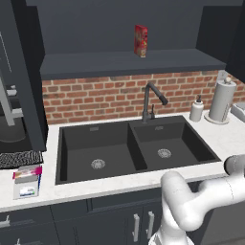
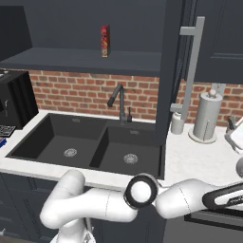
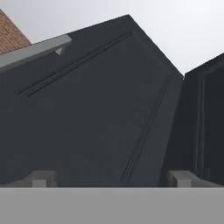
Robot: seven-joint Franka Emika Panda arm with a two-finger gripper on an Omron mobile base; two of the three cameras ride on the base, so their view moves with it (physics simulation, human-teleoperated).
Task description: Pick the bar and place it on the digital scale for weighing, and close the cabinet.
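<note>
The bar (image 1: 27,172) lies on the scale (image 1: 26,187) at the counter's (image 1: 225,139) left. The tool (image 3: 111,179), spread wide and empty, faces the cabinet (image 1: 129,62) door (image 3: 100,109). It should press flat on the panel and push steadily shut.

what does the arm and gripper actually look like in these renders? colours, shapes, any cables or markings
Arm: glossy white, fat rounded tubular links with bulbous elbows. One joint shows a round white end cap ringed in dark grey; a dark band marks the forearm near the right edge of the right base view. No cables or logos visible. Gripper: two small blocky grey fingertips in the hand view.
</note>
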